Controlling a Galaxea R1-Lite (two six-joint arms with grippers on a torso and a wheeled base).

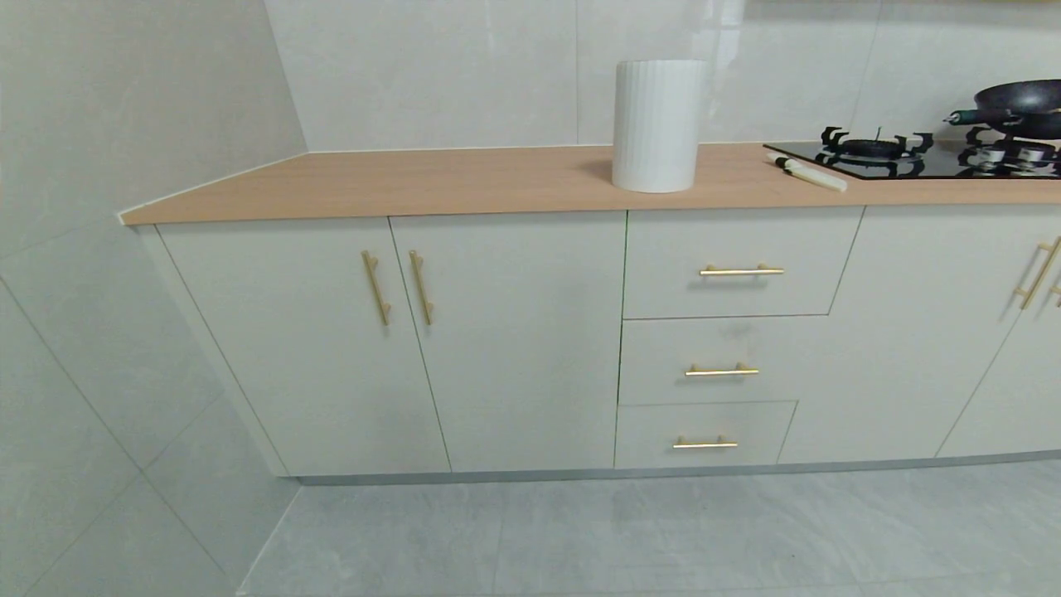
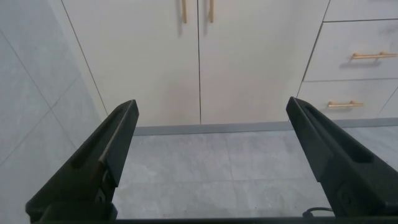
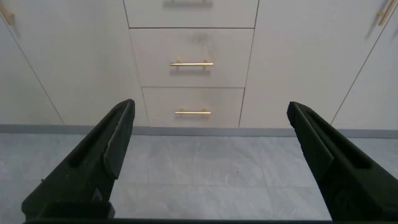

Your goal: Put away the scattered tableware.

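Utensil [image 1: 806, 172]: head view, upper right, flat on counter [image 1: 414, 178] just beside hob [image 1: 920, 166]; likely light, stiff, slick; take pale handle mid-length.
Left gripper [image 2: 210, 109]: left wrist view, spread wide, empty.
Right gripper [image 3: 210, 106]: right wrist view, spread wide, empty, drawers [image 3: 191, 59] ahead.

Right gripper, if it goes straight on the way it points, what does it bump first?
Probably the bottom drawer, near its gold handle. The open right gripper has the drawers before it, but depth is unclear.
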